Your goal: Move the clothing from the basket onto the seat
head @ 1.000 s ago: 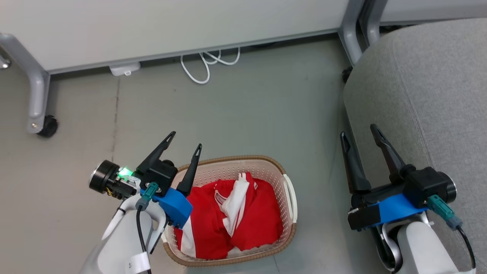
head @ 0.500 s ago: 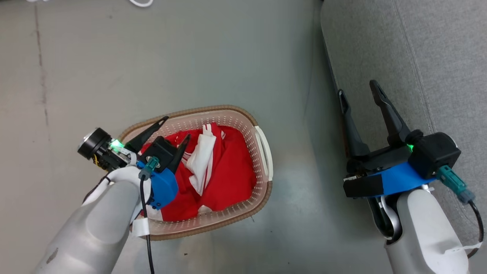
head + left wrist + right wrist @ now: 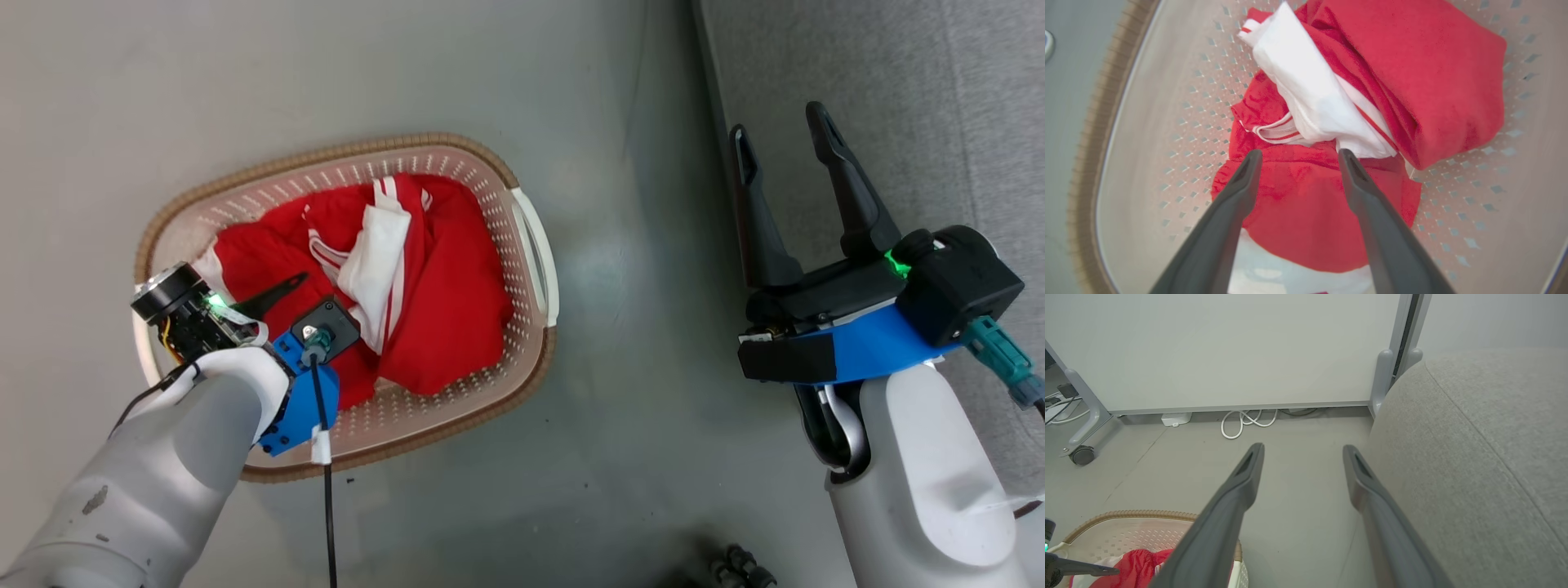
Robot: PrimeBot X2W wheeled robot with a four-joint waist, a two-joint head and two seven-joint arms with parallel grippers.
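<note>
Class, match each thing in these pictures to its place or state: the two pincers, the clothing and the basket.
Column one:
1 left pincer
2 right pincer
3 clothing
4 basket

Column two:
A standing on the floor
B open, at the edge of the seat
C open, over the basket
D heaped, red and white

Pairs: 1-C, 2-B, 3-D, 4-A.

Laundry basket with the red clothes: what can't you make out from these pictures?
Head view: pale left forearm hides the near corner of the cream perforated plastic basket.
Left wrist view: whether the open left claw touches the red-and-white fabric clothing; depth is unclear.
Both views: how many garments; folds overlap.
Head view: grey woven seat, cut off by the right edge.
</note>
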